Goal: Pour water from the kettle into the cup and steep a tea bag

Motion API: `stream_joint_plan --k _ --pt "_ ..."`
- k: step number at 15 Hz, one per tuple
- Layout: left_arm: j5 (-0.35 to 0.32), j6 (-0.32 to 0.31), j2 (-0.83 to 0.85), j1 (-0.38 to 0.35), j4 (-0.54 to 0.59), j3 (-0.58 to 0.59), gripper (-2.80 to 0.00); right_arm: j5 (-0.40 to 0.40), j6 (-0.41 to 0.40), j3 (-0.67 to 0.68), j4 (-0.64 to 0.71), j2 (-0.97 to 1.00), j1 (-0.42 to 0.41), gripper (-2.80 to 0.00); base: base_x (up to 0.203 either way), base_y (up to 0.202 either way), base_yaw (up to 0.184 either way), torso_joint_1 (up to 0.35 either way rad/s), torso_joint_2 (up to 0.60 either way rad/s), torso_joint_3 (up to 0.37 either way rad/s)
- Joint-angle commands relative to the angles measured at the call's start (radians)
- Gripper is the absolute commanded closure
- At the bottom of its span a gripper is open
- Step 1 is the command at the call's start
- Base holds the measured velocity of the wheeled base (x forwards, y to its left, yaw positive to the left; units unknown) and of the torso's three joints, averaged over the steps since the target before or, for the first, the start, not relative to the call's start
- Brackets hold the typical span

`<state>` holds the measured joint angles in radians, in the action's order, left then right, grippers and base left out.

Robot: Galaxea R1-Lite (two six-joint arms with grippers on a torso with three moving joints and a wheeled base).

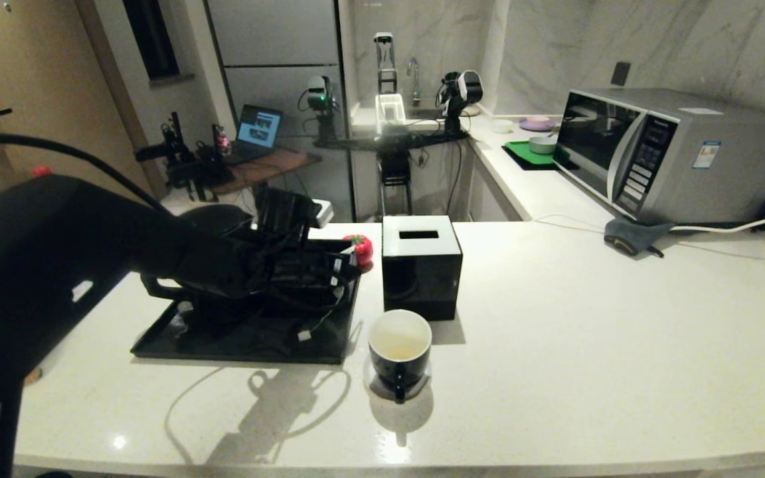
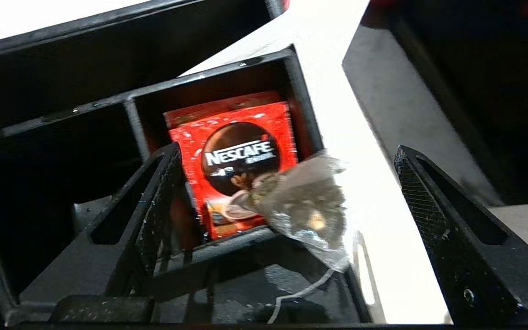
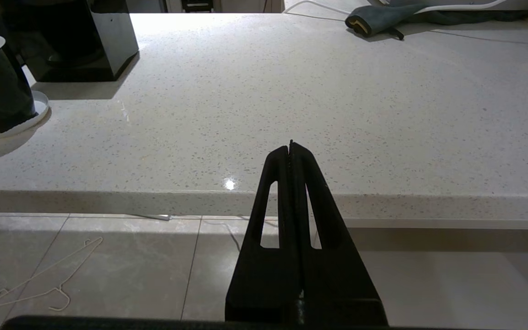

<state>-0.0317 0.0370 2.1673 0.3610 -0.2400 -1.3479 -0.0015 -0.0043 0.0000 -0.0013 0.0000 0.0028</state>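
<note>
Item: tea bag point(image 2: 303, 201), greyish translucent pouch, draped over the front rim of the end compartment of a black divided organiser point(image 2: 227, 82), its string trailing down from it. It lies partly across a red Nescafé sachet point(image 2: 234, 156) standing in that compartment.

Item: left gripper point(image 2: 287, 201), over the black tray point(image 1: 176, 338) at the organiser. Fingers spread wide, one on each side of the pouch, touching nothing and holding nothing.

Step in hand, as judged: pick up the tea bag. To do it well, the fingers should descend enough to straddle the pouch alone, clear of the compartment rim and the sachet behind, then close on the pouch body or its top seam so the string hangs free. Closing too deep risks pinching the sachet as well.

Item: cup point(image 1: 400, 348), black with white interior, on the counter point(image 1: 588, 318) just in front of the black tissue box point(image 1: 420, 265); a shallow pale yellowish water level shows inside.

Item: kettle, largely hidden behind the left arm; not clearly identifiable.

Item: right gripper point(image 3: 290, 149), parked above the counter's near edge, fingers pressed together, empty.
</note>
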Motion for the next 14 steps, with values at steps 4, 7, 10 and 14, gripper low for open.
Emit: stream_joint_plan --k 4,7,10,14 --pt "-0.002 -0.002 0.016 -0.011 -0.009 0.001 -2.8 0.0 0.0 0.0 0.0 0.0 0.0 0.0 0.0 0.0 0.0 0.0 0.0 0.0" --pt "-0.002 -0.002 0.024 -0.01 -0.026 0.001 -2.8 0.0 0.0 0.0 0.0 0.0 0.0 0.0 0.0 0.0 0.0 0.0 0.0 0.0" --pt "-0.002 -0.002 0.028 -0.01 -0.036 0.001 -2.8 0.0 0.0 0.0 0.0 0.0 0.0 0.0 0.0 0.0 0.0 0.0 0.0 0.0" --pt "-0.002 -0.002 0.028 -0.01 -0.036 0.004 -2.8 0.0 0.0 0.0 0.0 0.0 0.0 0.0 0.0 0.0 0.0 0.0 0.0 0.0"
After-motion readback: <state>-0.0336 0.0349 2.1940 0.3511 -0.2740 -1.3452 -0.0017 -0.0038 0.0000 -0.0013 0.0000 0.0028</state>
